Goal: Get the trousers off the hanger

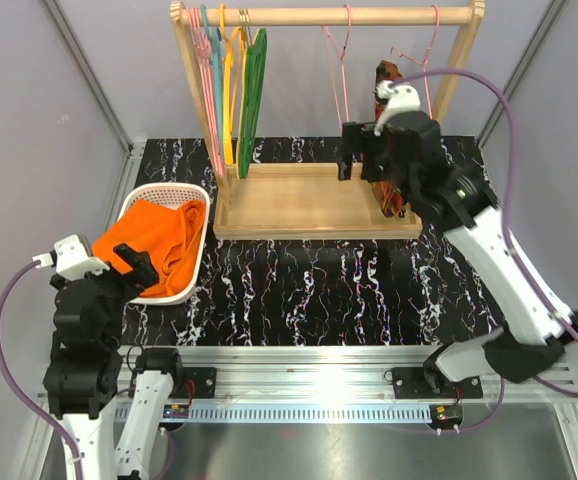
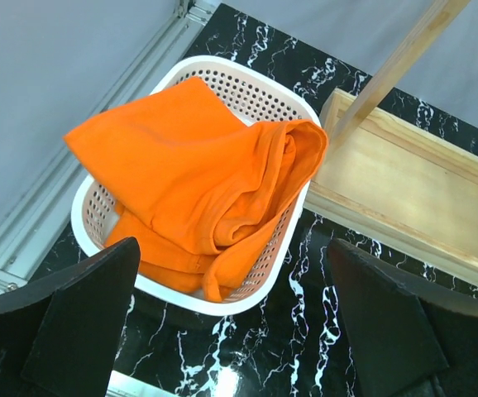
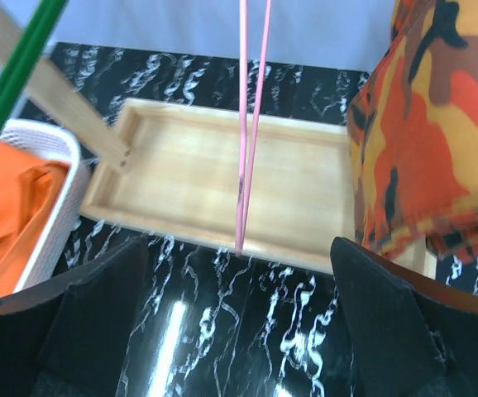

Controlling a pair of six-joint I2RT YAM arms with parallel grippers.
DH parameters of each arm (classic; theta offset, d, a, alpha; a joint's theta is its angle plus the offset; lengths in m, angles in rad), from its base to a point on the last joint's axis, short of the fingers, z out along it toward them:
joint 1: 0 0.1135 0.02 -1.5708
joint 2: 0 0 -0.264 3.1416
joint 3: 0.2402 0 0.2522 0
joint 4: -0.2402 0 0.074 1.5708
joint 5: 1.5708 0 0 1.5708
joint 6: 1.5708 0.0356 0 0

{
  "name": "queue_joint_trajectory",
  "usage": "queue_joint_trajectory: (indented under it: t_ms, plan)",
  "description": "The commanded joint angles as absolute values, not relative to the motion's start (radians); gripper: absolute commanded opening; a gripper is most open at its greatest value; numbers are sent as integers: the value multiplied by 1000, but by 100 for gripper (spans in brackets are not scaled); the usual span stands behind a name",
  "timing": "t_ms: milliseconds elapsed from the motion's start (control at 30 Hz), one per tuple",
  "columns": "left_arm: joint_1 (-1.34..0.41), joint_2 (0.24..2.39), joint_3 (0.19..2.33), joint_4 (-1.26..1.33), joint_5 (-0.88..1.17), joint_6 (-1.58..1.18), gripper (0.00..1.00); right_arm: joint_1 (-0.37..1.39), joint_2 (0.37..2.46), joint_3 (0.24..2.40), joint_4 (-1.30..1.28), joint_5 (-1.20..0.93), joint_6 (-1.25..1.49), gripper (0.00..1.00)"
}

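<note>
Since the trousers (image 2: pixel 198 174), one item in plain orange, lie bundled in the white basket (image 2: pixel 255 87) at 9 o'clock on the surface (image 1: pixel 319 290), and the hanger (image 3: pixel 243 132), one item in thin pink wire, hangs bare from the wooden rail (image 1: pixel 369 16) at 12 o'clock, the removal step reads as done; judged stage: closing. Left pincer (image 2: pixel 232 306): one, hovering at the basket's 6 o'clock rim, fingers spread wide, nothing held. Right pincer (image 3: pixel 239 314): one, raised before the rack at 1 o'clock, fingers apart and empty, with the bare hanger ahead of it and untouched. Next move, if any, calls for drawing both arms clear without snagging wire or cloth. Further stock: patterned garment (image 3: pixel 413 132), one, hung toward the rail's 3 o'clock end; wooden tray (image 1: pixel 309 200), one, beneath the rail; thick coloured hangers (image 1: pixel 254 95), bunched at the rail's 9 o'clock end, count uncertain.
</note>
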State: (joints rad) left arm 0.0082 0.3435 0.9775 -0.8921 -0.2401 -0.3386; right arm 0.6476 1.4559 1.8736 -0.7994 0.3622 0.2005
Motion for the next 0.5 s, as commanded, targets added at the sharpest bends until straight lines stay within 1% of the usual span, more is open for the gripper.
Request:
queue_joint_trajectory:
  t_ms: [0,167,267,367,467]
  plan:
    - [-18,364,1080,-954,-246,-287,99,644,1260,1750,-743,241,218,100]
    - [-55,342,1112,-966,-206,-235,99,644,1042,1565,-797,258,244,99]
    - [-90,337,1131,-989,-248,-212,99,644,936,1467,-869,278,258,99]
    - [-133,331,1121,-1000,-297,-203,99,644,849,1431,-963,339,262,99]
    - [-166,296,1086,-988,-295,-143,99,644,772,1390,-1052,454,276,99]
